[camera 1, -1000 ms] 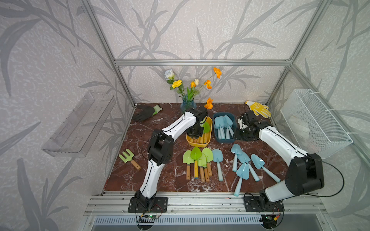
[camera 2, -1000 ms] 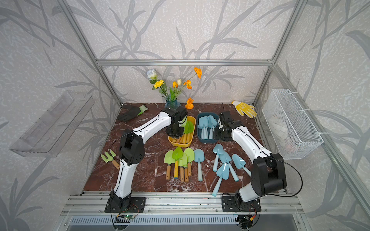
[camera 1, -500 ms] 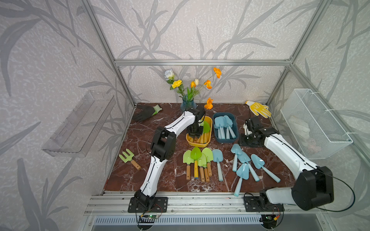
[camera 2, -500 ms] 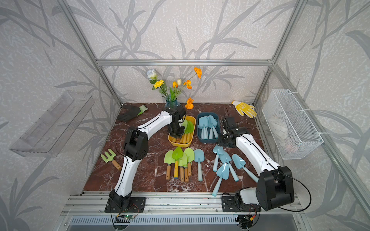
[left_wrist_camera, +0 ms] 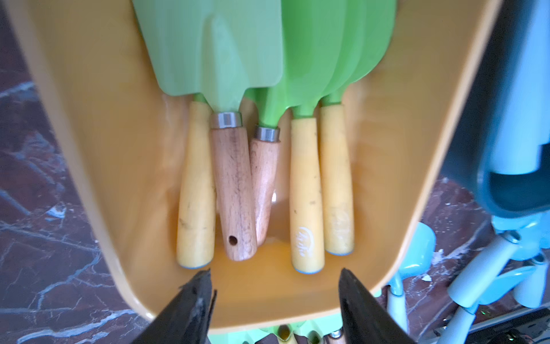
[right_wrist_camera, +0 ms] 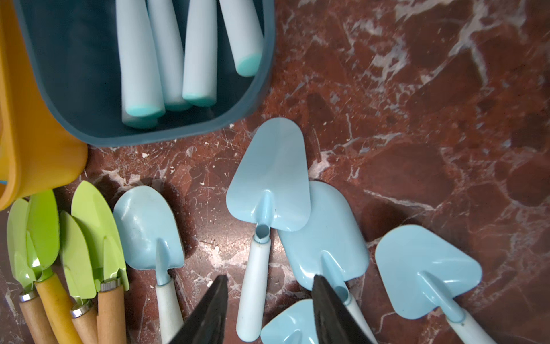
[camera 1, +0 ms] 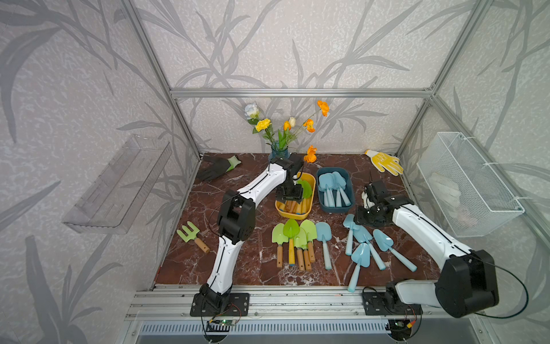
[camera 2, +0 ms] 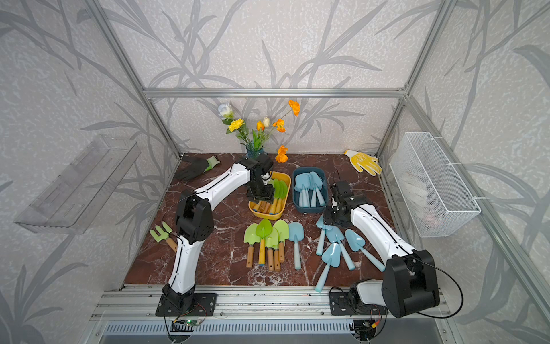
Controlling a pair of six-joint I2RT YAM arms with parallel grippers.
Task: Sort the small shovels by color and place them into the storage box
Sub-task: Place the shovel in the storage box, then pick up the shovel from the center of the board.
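Lime-green blades on wooden and yellow handles fill the yellow box (left_wrist_camera: 89, 125), where your left claw (left_wrist_camera: 275, 277) hangs released over the near end. Its fingers (left_wrist_camera: 196, 295) are spread wide with nothing between them. Five green shovels (left_wrist_camera: 232, 178) lie side by side inside, handles toward the claw.

Your right claw (right_wrist_camera: 269, 281) stands part-open above the marble table (right_wrist_camera: 416, 119), just near of the blue box (right_wrist_camera: 74, 89). Its fingers are well above a pointed blue shovel (right_wrist_camera: 268, 178). It grasps nothing, and it touches no shovel.

Only the wrist views show you the gaps between the fingers. Both top views add the rest:
- a fan of loose green shovels (camera 1: 293, 235) on the table, near of the yellow box
- a lone blue shovel (camera 1: 323, 232) just right of that fan
- a cluster of blue shovels (camera 1: 361, 238) farther right, under your right arm
- stored blue shovels (camera 1: 333, 184) with their blades at the blue box's far end
- a green rake (camera 1: 190, 235) at the left
- a black glove (camera 1: 217, 166) far left
- a yellow glove (camera 1: 385, 162) far right
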